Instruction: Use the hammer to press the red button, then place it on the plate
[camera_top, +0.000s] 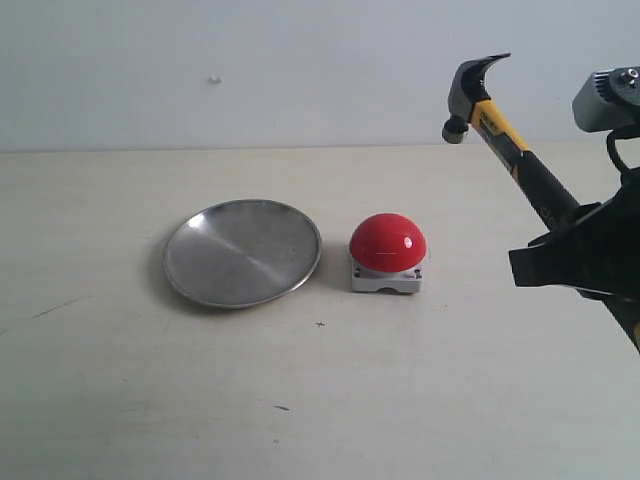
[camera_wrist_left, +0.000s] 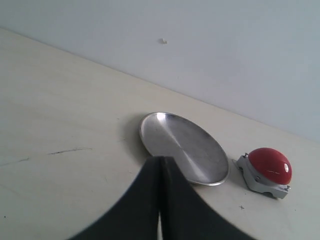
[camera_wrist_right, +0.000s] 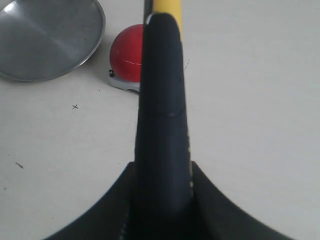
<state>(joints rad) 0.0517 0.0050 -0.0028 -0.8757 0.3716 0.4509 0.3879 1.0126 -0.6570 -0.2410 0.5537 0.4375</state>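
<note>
Black-and-yellow hammer (camera_top: 512, 143): we log it clamped in the right gripper (camera_top: 565, 258), jaws closed around the black part of the handle. It is held clear of the table (camera_top: 450, 400), tilted, with the dark head uppermost and leaning toward the middle. The head sits above and to the right of the red button (camera_top: 388, 243), well apart from it. The button rests on its grey base just beside the plate (camera_top: 243, 252), on the plate's right. Left gripper (camera_wrist_left: 160, 172): fingers pressed together, plate beyond their tips.
</note>
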